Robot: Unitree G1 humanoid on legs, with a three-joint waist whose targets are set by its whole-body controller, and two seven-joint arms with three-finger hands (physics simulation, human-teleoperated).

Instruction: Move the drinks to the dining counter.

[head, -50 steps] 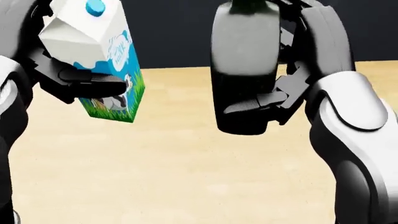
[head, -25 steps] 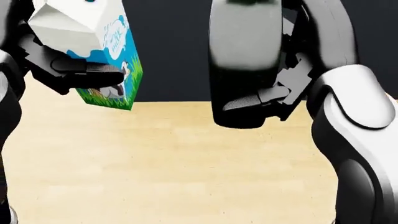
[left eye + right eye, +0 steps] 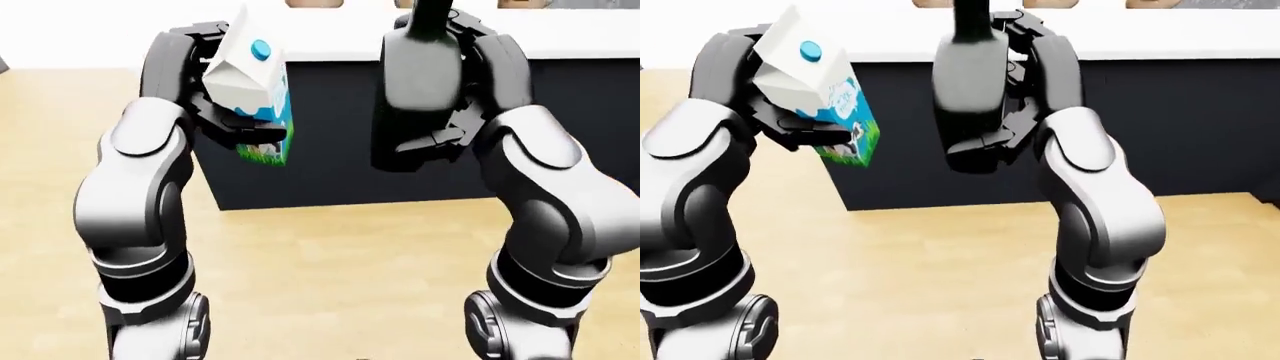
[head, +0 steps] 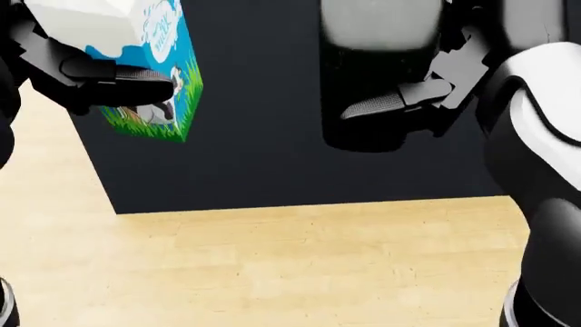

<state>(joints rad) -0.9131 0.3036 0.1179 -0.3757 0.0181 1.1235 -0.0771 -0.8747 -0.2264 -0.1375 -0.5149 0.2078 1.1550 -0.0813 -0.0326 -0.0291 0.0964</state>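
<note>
Two drinks in view, one per hand. Drink 1: milk carton [image 3: 257, 105], white gable top with a blue round cap, blue side panel and a green grass print at the base. It is tilted, top leaning toward the left of the left-eye view, and held up in the air at chest height. The left hand [image 3: 235, 127] clamps it: dark fingers [image 4: 118, 85] wrap across the lower half of the carton, closed against its faces.

Drink 2: dark bottle [image 3: 968, 97], one only, upright, narrow neck running out of the top of the right-eye view, body grey above and black below. The right hand [image 3: 1005, 120] grips it from the right side; one finger [image 4: 386, 102] lies across the lower body, pressed to the glass.

Carton and bottle sit side by side, apart, not touching.

Behind both: one counter [image 3: 330, 37], pale top over a dark panel, its top edge roughly level with the carton cap in the eye views. Neither drink rests on it. Below: light wooden floor [image 4: 272, 266]. Both grey arms bend upward from the bottom corners of the eye views.
</note>
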